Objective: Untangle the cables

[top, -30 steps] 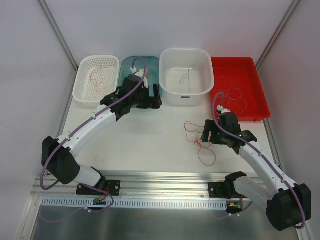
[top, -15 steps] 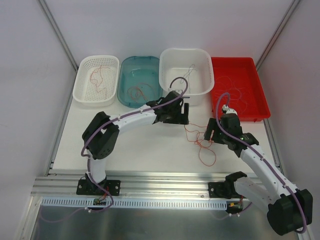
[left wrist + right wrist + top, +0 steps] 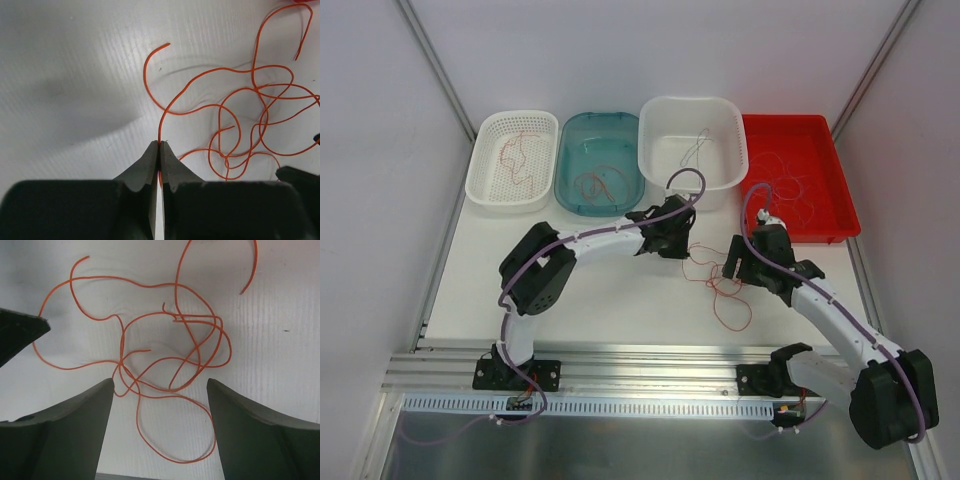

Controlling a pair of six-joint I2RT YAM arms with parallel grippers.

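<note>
A tangle of thin orange cables (image 3: 720, 282) lies on the white table between the two arms. My left gripper (image 3: 680, 246) sits at the tangle's left edge. In the left wrist view its fingertips (image 3: 160, 144) are pressed together, shut on one orange cable strand (image 3: 161, 125) that runs up from the tips into the loops. My right gripper (image 3: 736, 268) hovers over the tangle's right side. In the right wrist view it (image 3: 160, 384) is open, with cable loops (image 3: 173, 318) lying on the table between and beyond its fingers.
Along the back stand a white mesh basket (image 3: 476, 172) with a red wire, a teal tray (image 3: 570, 138) with an orange wire, a white tub (image 3: 692, 102) with a pale wire, and a red tray (image 3: 844, 196) with more wires.
My left arm swung from the teal tray rightward to the tangle, and its gripper closed on an orange strand. The right gripper stayed open over the tangle, barely moving.
</note>
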